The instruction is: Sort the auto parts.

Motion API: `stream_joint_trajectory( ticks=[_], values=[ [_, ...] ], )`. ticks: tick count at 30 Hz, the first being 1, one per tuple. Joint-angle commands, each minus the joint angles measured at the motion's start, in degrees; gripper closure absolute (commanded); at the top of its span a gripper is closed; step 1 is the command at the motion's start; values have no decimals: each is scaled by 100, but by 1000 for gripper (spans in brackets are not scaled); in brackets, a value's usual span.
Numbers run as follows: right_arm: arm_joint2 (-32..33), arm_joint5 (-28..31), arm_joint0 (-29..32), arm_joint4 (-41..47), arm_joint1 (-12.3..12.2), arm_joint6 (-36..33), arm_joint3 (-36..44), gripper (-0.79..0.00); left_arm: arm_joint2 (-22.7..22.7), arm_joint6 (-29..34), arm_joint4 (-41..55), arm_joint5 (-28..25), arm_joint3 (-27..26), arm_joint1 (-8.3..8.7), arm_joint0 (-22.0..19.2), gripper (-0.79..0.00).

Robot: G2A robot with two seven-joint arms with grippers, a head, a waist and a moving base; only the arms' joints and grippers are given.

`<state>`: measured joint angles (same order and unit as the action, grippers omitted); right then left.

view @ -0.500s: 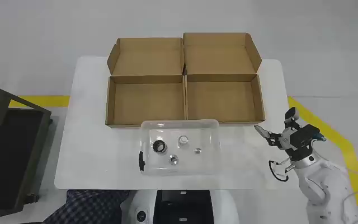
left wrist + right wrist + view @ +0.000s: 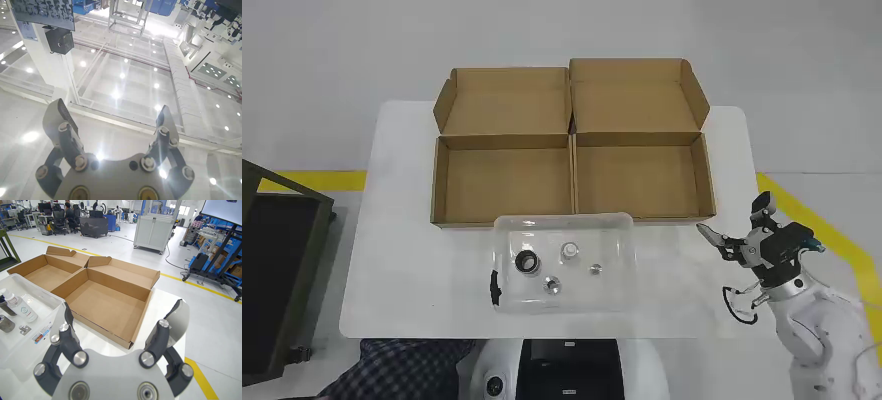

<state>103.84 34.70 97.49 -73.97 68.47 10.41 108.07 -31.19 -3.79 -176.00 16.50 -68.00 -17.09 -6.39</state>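
- A pale grey, glossy floor spreads through a large workshop hall.
- A yellow line crosses the floor beyond the white surface.
- A white cabinet on casters stands farther back.
- Black office chairs sit by desks at the far side.
- A screen hangs on a black stand.
- A dark green rack stands beside the surface.
- Round lights dot the white ceiling.

Your right tool shows a silver plate, black linkages, shiny round screws, white curved fingers; your left tool has ribbed black pads.
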Motion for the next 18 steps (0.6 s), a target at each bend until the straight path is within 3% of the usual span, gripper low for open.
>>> stream_joint_trajectory(
  ticks=[1,12,18],
  values=[
    [0,0,0,0,0,0,0,-785,0,0,0,0,0,0,0,-785],
    [-57,-1,-19,50,1,-44,6,-785,0,0,0,0,0,0,0,-785],
    [-394,-254,-177,-714,-19,-448,253,-785,0,0,0,0,0,0,0,-785]
  ],
)
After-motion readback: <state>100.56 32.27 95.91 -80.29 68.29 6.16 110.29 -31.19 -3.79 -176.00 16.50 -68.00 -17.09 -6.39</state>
